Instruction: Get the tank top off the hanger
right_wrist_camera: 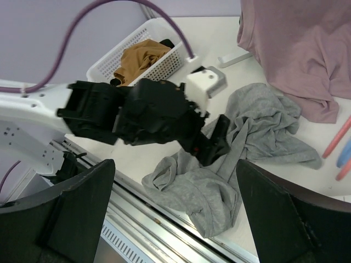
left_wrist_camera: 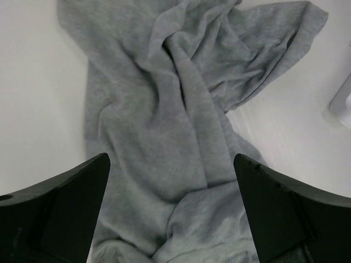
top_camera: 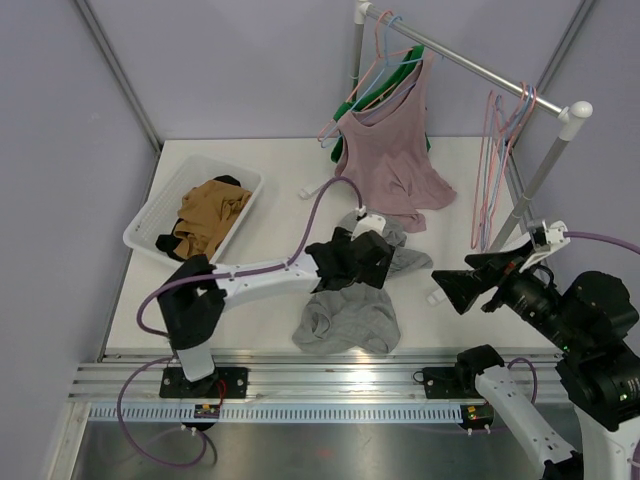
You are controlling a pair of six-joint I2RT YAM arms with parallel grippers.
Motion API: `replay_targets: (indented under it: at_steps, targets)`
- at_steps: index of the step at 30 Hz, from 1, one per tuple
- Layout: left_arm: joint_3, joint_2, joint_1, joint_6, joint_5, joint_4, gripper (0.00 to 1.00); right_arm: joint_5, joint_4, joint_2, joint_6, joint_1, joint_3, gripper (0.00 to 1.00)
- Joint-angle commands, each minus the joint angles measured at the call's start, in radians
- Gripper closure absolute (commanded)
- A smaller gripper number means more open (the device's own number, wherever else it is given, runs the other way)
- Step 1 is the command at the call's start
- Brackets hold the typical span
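Left tool (left_wrist_camera: 171,159) wide over grey garment (left_wrist_camera: 164,98); right tool (right_wrist_camera: 175,164) wide, aloft near table's (top_camera: 270,170) front-right corner.

A crumpled gray garment (top_camera: 345,320) lies on the table (top_camera: 270,225); a white basket (top_camera: 158,203) holds tan clothes (top_camera: 208,215).

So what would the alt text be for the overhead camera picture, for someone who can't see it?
A dusty-pink fabric tank top hangs on a hanger from a white rail at the back of a white table. The left robot arm reaches over a crumpled grey garment lying mid-table; a white plastic basket of tan clothes sits left.
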Motion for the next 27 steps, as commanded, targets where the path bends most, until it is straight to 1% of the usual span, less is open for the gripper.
replay_targets:
  at_steps: [1,3,8,13,15,16,18,20,21,22,24,25,27]
  targets:
    - [0.124,0.123,-0.005,0.018,-0.037,0.03,0.01,-0.041,-0.008,-0.033,-0.003,-0.002,0.0,0.01]
    - [0.168,0.172,-0.005,0.007,-0.04,0.017,0.01,-0.044,-0.028,-0.042,-0.011,-0.003,0.006,0.0]
    - [0.225,0.293,-0.003,-0.014,-0.028,-0.026,0.02,-0.051,-0.048,-0.059,-0.014,-0.002,0.009,0.01]
    - [0.24,0.353,-0.003,-0.026,0.009,-0.041,0.09,-0.056,-0.049,-0.071,-0.016,-0.002,-0.001,0.01]
    - [0.24,0.364,-0.003,-0.025,0.033,-0.04,0.17,-0.058,-0.049,-0.078,-0.014,-0.003,-0.009,0.01]
    - [0.242,0.367,-0.003,-0.025,0.042,-0.043,0.23,-0.059,-0.048,-0.079,-0.013,-0.003,-0.012,0.0]
    - [0.247,0.366,-0.003,-0.02,0.049,-0.052,0.51,-0.059,-0.049,-0.079,-0.011,-0.003,-0.012,0.0]
    - [0.248,0.352,-0.003,-0.023,0.02,-0.075,0.78,-0.059,-0.055,-0.084,-0.017,-0.003,-0.011,0.0]
    - [0.236,0.337,-0.003,-0.028,0.007,-0.081,0.98,-0.058,-0.058,-0.085,-0.02,-0.003,-0.003,0.0]
    - [0.228,0.297,-0.003,-0.03,-0.005,-0.093,1.0,-0.055,-0.064,-0.085,-0.023,-0.002,0.0,0.01]
    - [0.204,0.237,-0.003,-0.031,-0.049,-0.105,1.0,-0.047,-0.072,-0.087,-0.035,-0.003,0.012,0.01]
    - [0.198,0.171,-0.003,-0.03,-0.068,-0.124,1.0,-0.044,-0.075,-0.088,-0.04,-0.002,0.015,0.01]
    - [0.197,0.11,-0.005,-0.026,-0.128,-0.171,1.0,-0.041,-0.08,-0.091,-0.045,-0.003,0.02,0.0]
